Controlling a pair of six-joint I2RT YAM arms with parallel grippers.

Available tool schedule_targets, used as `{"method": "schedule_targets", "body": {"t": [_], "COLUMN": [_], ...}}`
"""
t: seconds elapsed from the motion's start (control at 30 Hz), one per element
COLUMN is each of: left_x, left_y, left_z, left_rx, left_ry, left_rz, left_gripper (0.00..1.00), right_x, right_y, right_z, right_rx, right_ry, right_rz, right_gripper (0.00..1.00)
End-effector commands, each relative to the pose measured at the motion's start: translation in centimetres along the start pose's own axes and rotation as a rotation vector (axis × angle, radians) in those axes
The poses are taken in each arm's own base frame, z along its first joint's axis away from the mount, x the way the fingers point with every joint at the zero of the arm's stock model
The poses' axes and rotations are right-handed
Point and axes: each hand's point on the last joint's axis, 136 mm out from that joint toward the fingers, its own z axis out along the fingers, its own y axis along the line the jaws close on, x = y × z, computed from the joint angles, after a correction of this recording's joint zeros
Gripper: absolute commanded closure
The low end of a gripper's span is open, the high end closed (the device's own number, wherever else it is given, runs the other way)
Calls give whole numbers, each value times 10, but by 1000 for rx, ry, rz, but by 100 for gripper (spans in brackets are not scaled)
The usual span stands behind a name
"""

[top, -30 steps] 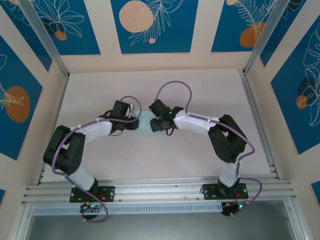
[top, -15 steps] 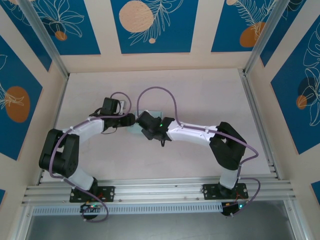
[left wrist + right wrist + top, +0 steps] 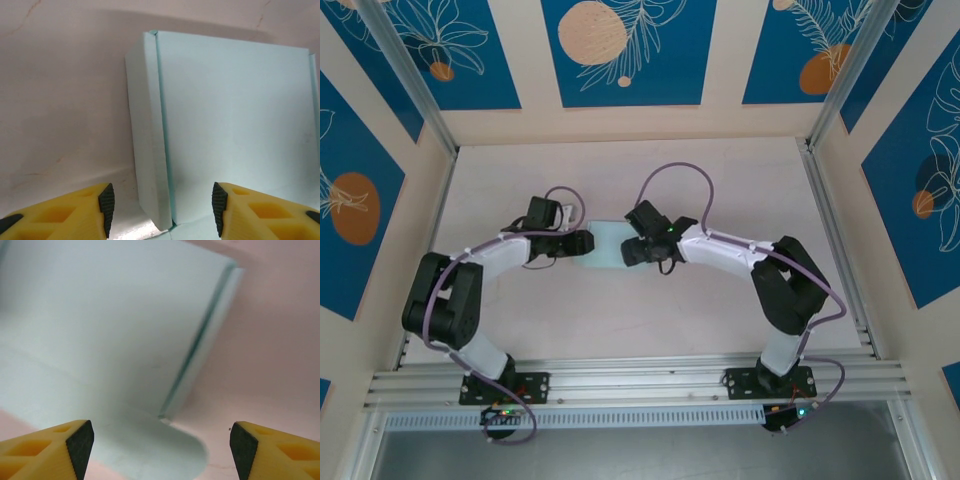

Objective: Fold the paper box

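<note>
Drawing apart after a second spent crowded over the work, the left gripper (image 3: 582, 243) and the right gripper (image 3: 632, 250) now stand at either side of the paper box (image 3: 605, 243), which lies between them near the middle of the pale table (image 3: 720, 180), bared where half a second ago the right arm reached across it. Both sets of jaws have widened. In the left wrist view the left gripper's black pads (image 3: 106, 207) stand apart with only the box's near corner between them, untouched. In the right wrist view the right gripper's pads (image 3: 80, 445) are spread wider, with nothing held. The release suggests a pressing or creasing step has just ended. The box sits flat with its broad top face up and one narrow side wall folded square, so it appears largely formed. However, a rounded tab (image 3: 170, 452) lies loose on the table toward the right gripper, so a tuck probably remains. From above, the box looks wider than deep and its long axis runs left to right. Its edges run roughly parallel to the table's edges.
</note>
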Motion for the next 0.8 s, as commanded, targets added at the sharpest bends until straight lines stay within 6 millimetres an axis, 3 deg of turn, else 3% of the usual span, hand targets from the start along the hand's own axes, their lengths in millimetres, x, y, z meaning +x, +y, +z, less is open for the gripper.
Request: {"method": "schedule_targets", "body": {"t": [0.0, 0.13, 0.43, 0.63, 0.77], "left_x": [1, -3, -7, -12, -18], "left_y": [4, 10, 13, 7, 1], "left_z": [7, 12, 16, 14, 7], "left_rx": [2, -18, -5, 34, 65], "left_ry": [36, 66, 114, 114, 89], "left_rz": [-1, -5, -8, -11, -24], "left_gripper": [52, 65, 70, 67, 53], "right_x": [-7, -6, -12, -24, -29], "right_y": [35, 54, 67, 65, 64], "right_z": [-19, -18, 20, 40, 48], "right_rx": [31, 144, 345, 419, 454], "right_ry": [-100, -141, -176, -198, -216], "right_rz": [-241, -494, -812, -856, -880], "right_gripper": [28, 31, 32, 32, 48]}}
